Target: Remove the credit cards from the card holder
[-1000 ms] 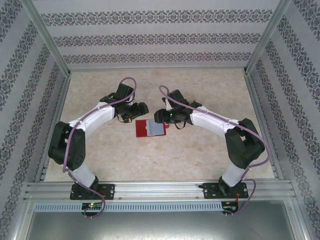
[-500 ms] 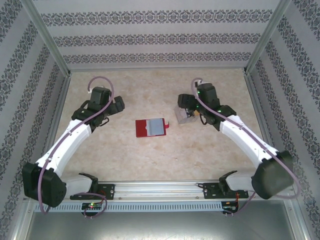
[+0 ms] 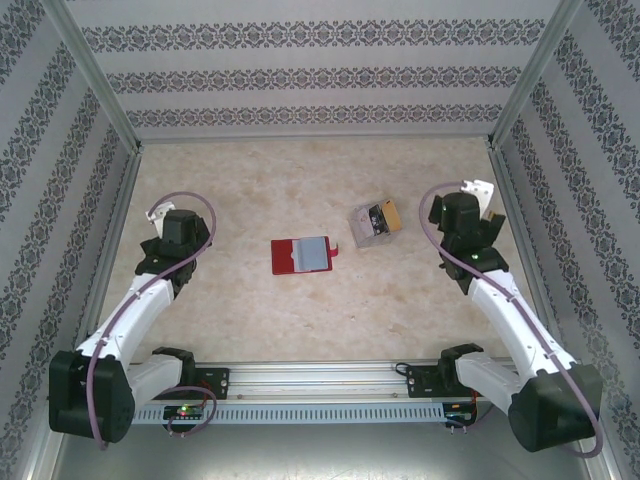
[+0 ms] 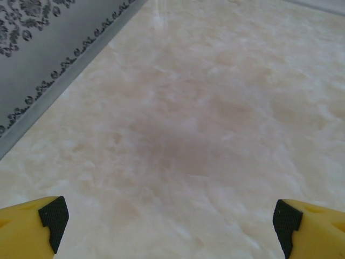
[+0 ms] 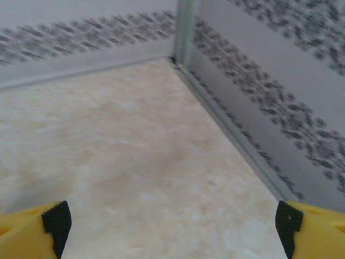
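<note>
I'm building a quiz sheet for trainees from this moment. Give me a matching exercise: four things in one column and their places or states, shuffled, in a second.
1. card holder
2. credit cards
3. left claw
4. right claw

A. open, by the right wall
B. red, in the middle of the table
C. open, by the left wall
D. small pile to the right of the holder, apart from it

Pairs: 1-B; 2-D; 3-C; 4-A

Counter (image 3: 300, 320): beige, marbled top. Wall panels (image 3: 320, 80): grey, dark damask bands; 9, 12 and 3 o'clock sides. Aluminium rail (image 3: 320, 375): 6 o'clock edge.
</note>
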